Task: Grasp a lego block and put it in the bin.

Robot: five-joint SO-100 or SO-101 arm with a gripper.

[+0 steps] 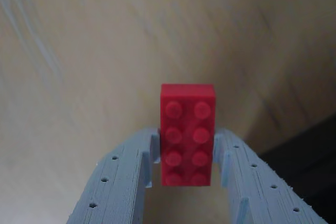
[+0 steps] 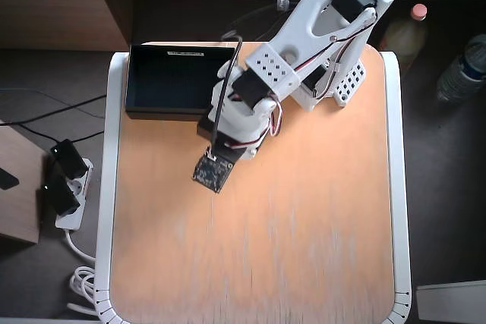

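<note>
In the wrist view the red lego block [image 1: 187, 129] stands lengthwise, studs facing the camera. My gripper [image 1: 186, 139] is shut on it, and the pale blue fingers [image 1: 137, 153] press its lower sides. The blurred wooden tabletop lies behind it. The black bin [image 2: 171, 81] sits at the table's far left corner in the overhead view. My white arm [image 2: 304, 43] reaches over the table just right of the bin's near corner. From overhead the wrist and camera board [image 2: 213, 171] hide the fingers and the block.
A dark shape [image 1: 310, 156] fills the lower right of the wrist view. The orange-brown table [image 2: 258, 248] has a white rim. On the floor a power strip [image 2: 64, 187] lies to the left, with bottles [image 2: 462, 73] to the right.
</note>
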